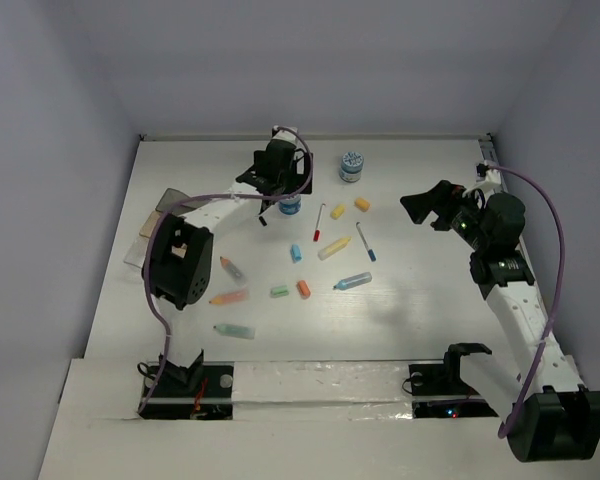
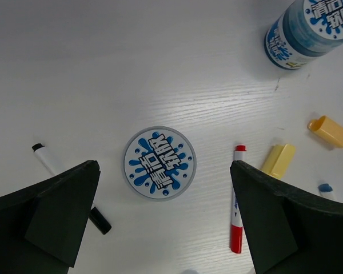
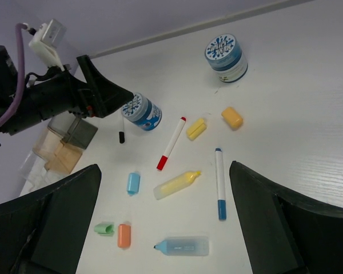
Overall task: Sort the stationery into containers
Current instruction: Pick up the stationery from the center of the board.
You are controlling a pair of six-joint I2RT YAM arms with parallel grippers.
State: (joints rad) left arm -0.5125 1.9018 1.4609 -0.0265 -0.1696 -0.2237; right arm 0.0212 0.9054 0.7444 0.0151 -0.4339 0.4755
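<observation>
Stationery lies scattered mid-table: a red pen (image 1: 320,222), a blue pen (image 1: 365,241), a yellow highlighter (image 3: 176,185), a blue highlighter (image 3: 183,246), yellow blocks (image 2: 278,160), small caps (image 3: 123,235) and markers (image 1: 228,297) further left. My left gripper (image 2: 163,185) hangs open right above a round blue-white pot (image 2: 159,162), its fingers well apart and holding nothing. A black-capped pen (image 2: 46,160) lies beside that pot. A second pot (image 1: 351,166) stands farther back. My right gripper (image 1: 420,205) is open and empty, raised at the right and looking over the pens.
A clear tray (image 1: 150,240) and a greyish box (image 3: 79,132) sit by the table's left edge. A green highlighter (image 1: 234,330) lies near the left arm's base. The walls close in at the back and sides.
</observation>
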